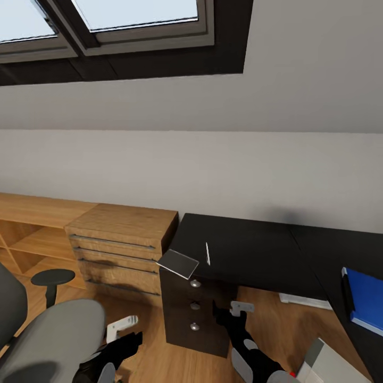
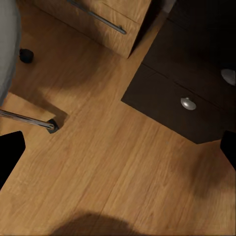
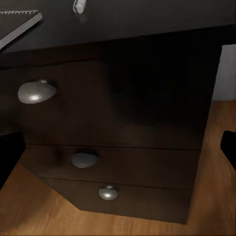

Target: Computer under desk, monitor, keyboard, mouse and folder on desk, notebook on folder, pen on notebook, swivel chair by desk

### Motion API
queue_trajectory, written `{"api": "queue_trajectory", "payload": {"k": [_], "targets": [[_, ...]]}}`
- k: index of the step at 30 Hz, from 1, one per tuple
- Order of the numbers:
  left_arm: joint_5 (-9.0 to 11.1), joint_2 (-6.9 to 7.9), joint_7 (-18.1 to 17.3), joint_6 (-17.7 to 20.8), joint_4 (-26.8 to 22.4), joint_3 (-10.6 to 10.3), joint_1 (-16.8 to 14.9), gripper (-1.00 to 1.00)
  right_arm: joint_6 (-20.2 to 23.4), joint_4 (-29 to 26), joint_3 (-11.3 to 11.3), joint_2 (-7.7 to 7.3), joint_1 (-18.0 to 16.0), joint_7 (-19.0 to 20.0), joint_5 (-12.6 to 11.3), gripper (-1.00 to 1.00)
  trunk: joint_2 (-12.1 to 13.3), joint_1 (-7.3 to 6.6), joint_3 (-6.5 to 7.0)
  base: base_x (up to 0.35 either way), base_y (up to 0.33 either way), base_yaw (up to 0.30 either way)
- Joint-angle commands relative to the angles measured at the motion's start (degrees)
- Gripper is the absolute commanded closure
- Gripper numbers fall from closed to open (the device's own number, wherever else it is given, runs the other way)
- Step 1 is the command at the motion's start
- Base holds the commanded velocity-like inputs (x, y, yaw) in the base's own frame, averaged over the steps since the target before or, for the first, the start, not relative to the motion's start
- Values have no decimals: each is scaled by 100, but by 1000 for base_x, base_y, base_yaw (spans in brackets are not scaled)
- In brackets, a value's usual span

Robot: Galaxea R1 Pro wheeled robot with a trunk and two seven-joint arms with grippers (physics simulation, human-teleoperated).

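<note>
The desk has a glossy black top and a dark three-drawer unit. A thin grey notebook lies on its left corner, overhanging the edge, with the white pen just right of it. The blue folder lies on the desk's right wing. The grey swivel chair stands at the lower left. The light grey computer sits on the floor at the lower right. My right gripper is open in front of the drawer knobs. My left gripper is open over the floor.
A light wooden drawer cabinet adjoins the desk's left side, with open wooden shelves further left. The chair's chrome leg and caster rest on the wooden floor near my left gripper. A sloped wall with skylights rises behind.
</note>
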Motion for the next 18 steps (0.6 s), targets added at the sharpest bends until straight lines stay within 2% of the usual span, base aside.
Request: {"api": "queue_trajectory", "payload": {"k": [1, 5, 8, 9, 11, 13, 16, 17, 18], "targets": [[91, -16, 58, 117, -140, 18, -3, -100, 152, -183, 42, -12, -5, -26, -79, -100, -46, 23, -25, 0, 0, 0], [245, -63, 65, 248, -366, 48, -16, -100, 481, -615, 31, -13, -5, 6, -228, -100, -206, 111, -97, 0, 0, 0], [413, -67, 68, 288, -571, 108, -57, -100, 711, -900, 28, -11, -5, 134, -483, -100, -326, 177, -151, 0, 0, 0], [495, -67, 70, 302, -680, 221, -69, -100, 861, -1041, 29, -11, -5, 240, -663, -100, -367, 199, -169, 0, 0, 0], [611, -66, 69, 316, -802, 590, -82, -100, 1292, -1319, 26, -17, -5, 510, -1065, -100, -447, 243, -205, 0, 0, 0], [659, -50, 68, 321, -868, 845, -87, -100, 1741, -1547, 17, -24, -5, 835, -1546, -100, -527, 286, -241, 0, 0, 0], [689, 12, 68, 324, -902, 984, -90, -100, 2096, -1721, 2, -32, -5, 1303, -2425, -100, -647, 352, -295, 0, 0, 0], [691, 16, 68, 324, -903, 994, -90, -100, 2147, -1744, 1, -33, -5, 1371, -2575, -100, -687, 374, -313, 0, 0, 0], [696, 22, 68, 325, -908, 1017, -90, -100, 2447, -1860, 6, -41, -5, 1666, -3136, -100, -727, 396, -330, 0, 0, 0]]}}
